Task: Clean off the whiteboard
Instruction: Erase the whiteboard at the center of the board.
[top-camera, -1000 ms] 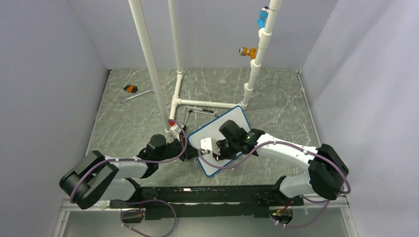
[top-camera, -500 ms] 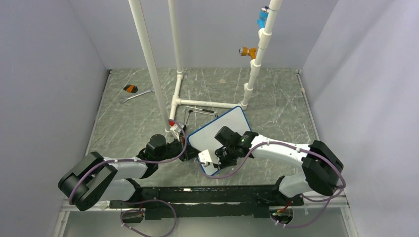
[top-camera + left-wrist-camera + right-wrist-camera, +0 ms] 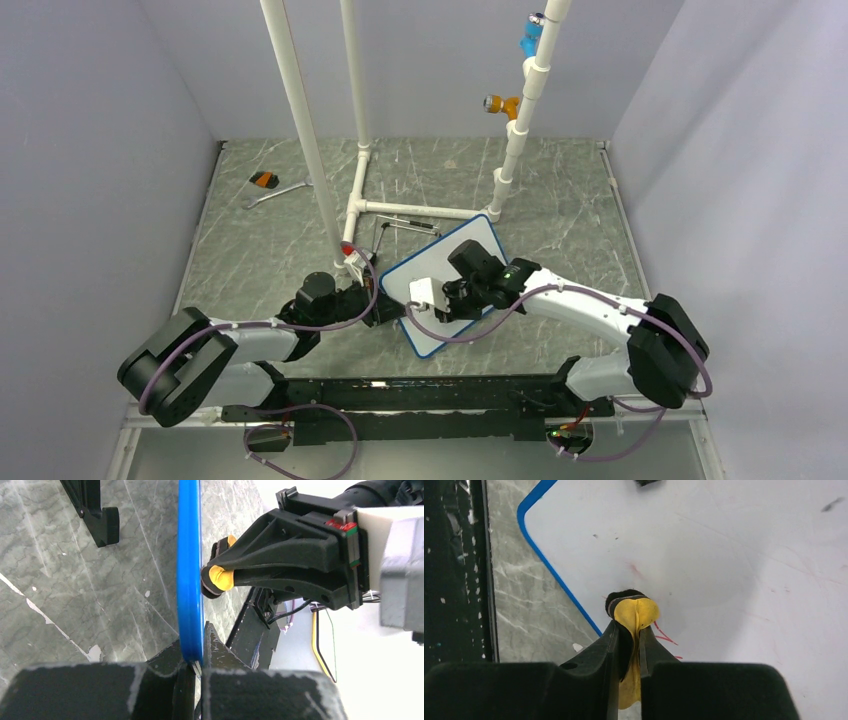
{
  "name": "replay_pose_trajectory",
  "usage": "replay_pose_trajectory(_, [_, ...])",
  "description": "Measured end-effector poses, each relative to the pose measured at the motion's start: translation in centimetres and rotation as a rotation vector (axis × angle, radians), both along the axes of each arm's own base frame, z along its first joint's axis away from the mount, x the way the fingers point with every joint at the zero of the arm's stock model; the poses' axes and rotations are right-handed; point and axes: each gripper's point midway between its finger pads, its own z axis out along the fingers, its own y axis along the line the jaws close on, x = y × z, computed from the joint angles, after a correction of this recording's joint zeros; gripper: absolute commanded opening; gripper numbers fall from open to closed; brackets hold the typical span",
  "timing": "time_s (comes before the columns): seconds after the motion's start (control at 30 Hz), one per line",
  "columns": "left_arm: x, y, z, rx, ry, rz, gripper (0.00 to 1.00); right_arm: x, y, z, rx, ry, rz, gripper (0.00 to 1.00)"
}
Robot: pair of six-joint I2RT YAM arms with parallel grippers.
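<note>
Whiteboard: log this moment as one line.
left gripper: shut on edge of blue-framed white whiteboard | right gripper: shut on yellow black-padded eraser, pad on board face | red marks: beside eraser | step: erasing unfinished

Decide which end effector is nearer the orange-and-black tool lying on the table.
Left. The left end effector sits diagonally right of the tool; the right end effector sits farther right.

The blue-framed whiteboard (image 3: pixel 432 262), face up and turned diagonally, bears faint red marks.
</note>
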Motion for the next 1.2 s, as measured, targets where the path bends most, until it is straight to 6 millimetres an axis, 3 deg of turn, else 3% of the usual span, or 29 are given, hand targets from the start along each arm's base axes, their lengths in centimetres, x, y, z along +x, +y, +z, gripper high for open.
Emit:
replay_pose_trajectory(0.23, [0.0, 0.1, -0.3, 0.012, 0.001, 0.005, 0.00, -2.4, -1.3, -2.7, -0.121, 0.090, 0.122, 0.00])
replay_pose_trajectory(0.4, [0.0, 0.1, -0.1, 0.008, -0.003, 0.001, 0.00, -2.7, -1.4, -2.8, -0.130, 0.102, 0.119, 0.00])
replay_pose_trajectory(0.53, [-0.1, 0.0, 0.1, 0.002, -0.005, -0.003, 0.00, -1.6, -1.4, -1.8, -0.084, 0.100, 0.029, 0.00])
replay_pose_trajectory(0.67, [-0.1, 0.0, 0.1, 0.000, -0.003, -0.004, 0.00, 1.2, -1.0, 0.3, 0.004, 0.024, -0.077, 0.00])
replay_pose_trajectory(0.8, [-0.1, 0.1, 0.0, 0.003, 0.001, -0.002, 0.00, 1.8, -1.1, 0.3, 0.005, 0.004, -0.084, 0.00])
replay_pose_trajectory(1.07, [0.0, 0.2, -0.3, 0.013, 0.007, 0.005, 0.00, -1.7, -1.1, -2.0, -0.105, 0.092, 0.087, 0.00])
replay_pose_trajectory(1.2, [0.0, 0.2, -0.2, 0.012, 0.006, 0.004, 0.00, -1.9, -1.3, -2.2, -0.117, 0.108, 0.076, 0.00])
